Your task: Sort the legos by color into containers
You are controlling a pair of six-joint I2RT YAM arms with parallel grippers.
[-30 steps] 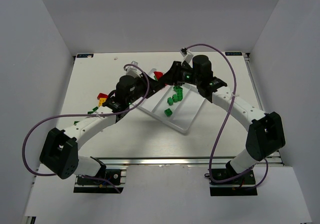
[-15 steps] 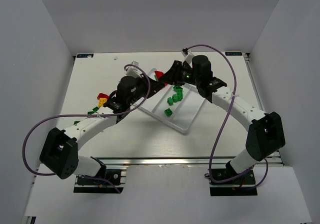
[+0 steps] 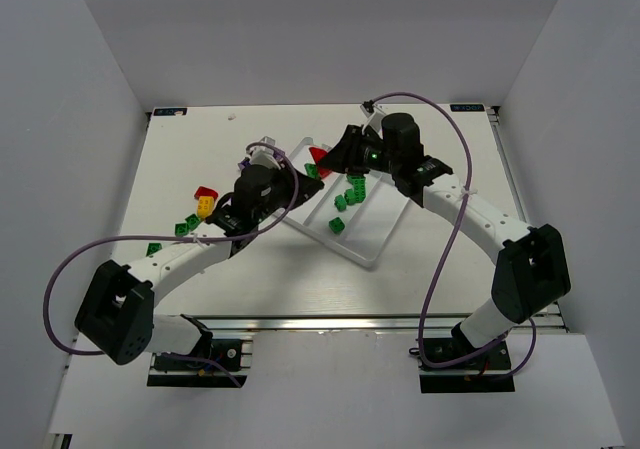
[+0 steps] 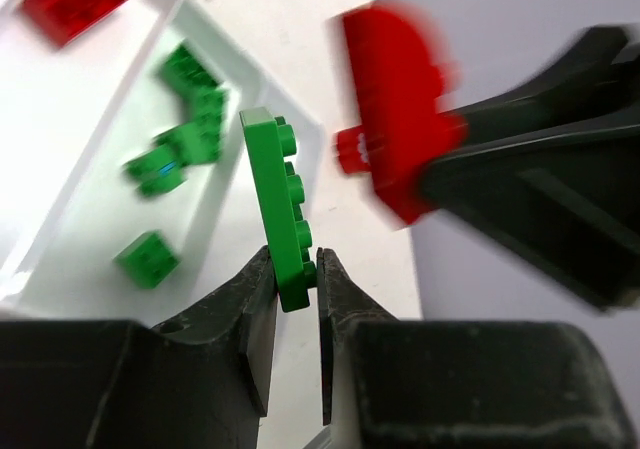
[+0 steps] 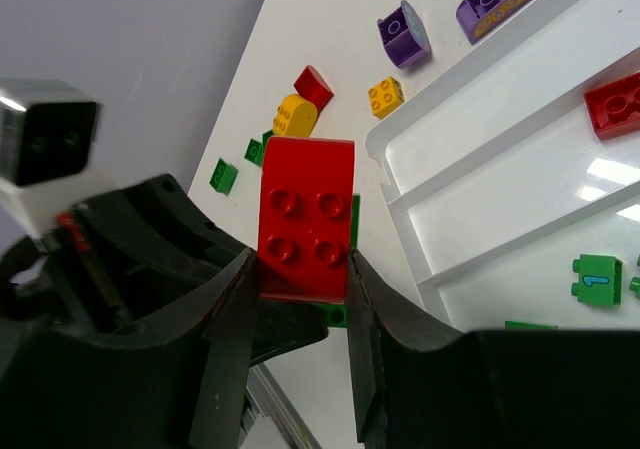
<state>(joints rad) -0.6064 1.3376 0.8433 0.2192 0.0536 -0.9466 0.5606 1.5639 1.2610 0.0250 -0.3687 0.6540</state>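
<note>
You've got the left gripper (image 4: pixel 296 291) pinching a green plate (image 4: pixel 278 204) by its thin edge and the right gripper (image 5: pixel 298 271) clamped on a red brick (image 5: pixel 305 214), crowded together by the tray (image 3: pixel 368 263), so a bump could knock either into the wrong lane.

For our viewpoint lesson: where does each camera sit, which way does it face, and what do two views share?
Top: above and behind, looking down on the white tray; left arm and right arm show.
Left wrist: on its arm, facing the tray; its jaws pinch a green brick.
Right wrist: on its arm, facing the tray's corner; its jaws pinch a red brick.
Shared: both wrist views show that red brick.
</note>
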